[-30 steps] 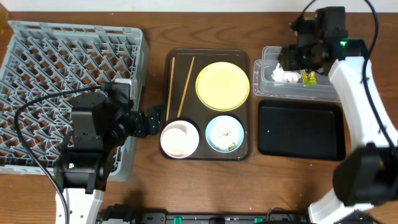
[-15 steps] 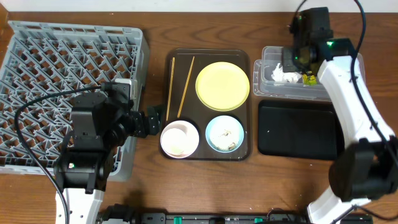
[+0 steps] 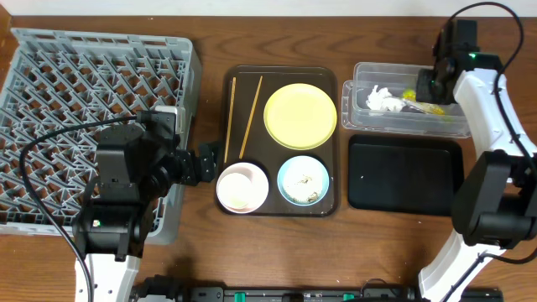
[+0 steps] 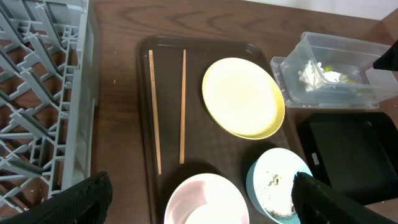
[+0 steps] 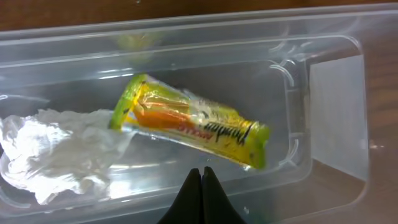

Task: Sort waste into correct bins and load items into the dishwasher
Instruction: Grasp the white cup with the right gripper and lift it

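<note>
Overhead and wrist views of a sorting table. The grey dish rack (image 3: 101,126) fills the left side. The brown serving tray (image 3: 281,208) sits at centre, bearing 2 chopsticks (image 4: 183,106) side by side along its left part, a yellow plate (image 3: 300,116) at far right, a pinkish bowl (image 3: 242,186) at near left, and a blue bowl (image 3: 303,179) at near right that contains food scraps (image 4: 273,185). The clear tub (image 3: 361,74) stands at far right. In it lie a white tissue (image 5: 62,152) and, touching its right edge, a yellow-and-green wrapper (image 5: 193,121). The black tray (image 3: 404,174) lies just near of the tub. The right gripper (image 5: 202,177) hangs over the tub with its fingers pressed together on nothing. The left gripper (image 3: 208,165) spreads wide at the serving tray's left edge, empty, beside the rack.
</note>
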